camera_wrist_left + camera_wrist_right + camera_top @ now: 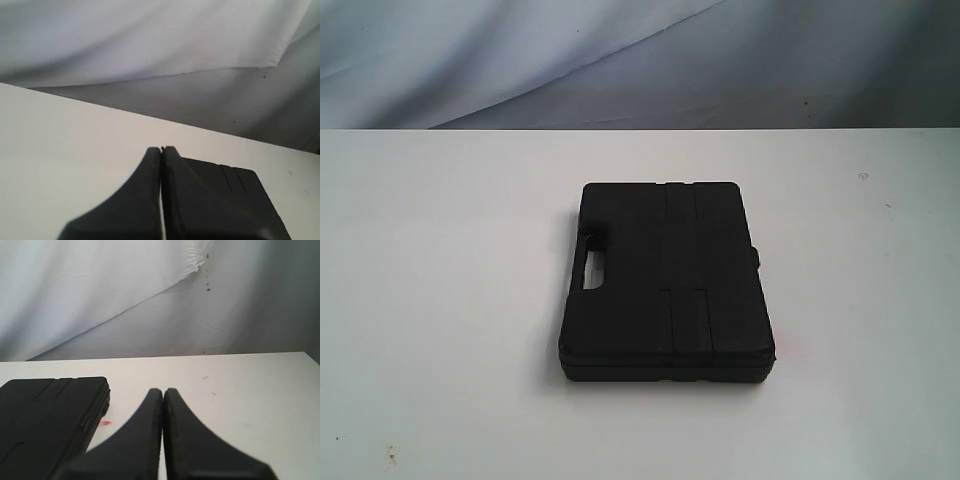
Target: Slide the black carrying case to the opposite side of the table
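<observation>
The black carrying case (665, 283) lies flat near the middle of the white table (440, 300), its handle cut-out facing left in the exterior view. Neither gripper shows in the exterior view. My left gripper (161, 149) is shut with nothing between its fingers, and part of the case (235, 200) shows just behind it. My right gripper (163, 390) is also shut and empty above bare table, with the case (45, 415) apart from it to one side.
A grey-white cloth backdrop (620, 60) hangs behind the table's far edge. A faint red smear (105, 423) marks the tabletop beside the case. Small specks (390, 455) dot the table's near left corner.
</observation>
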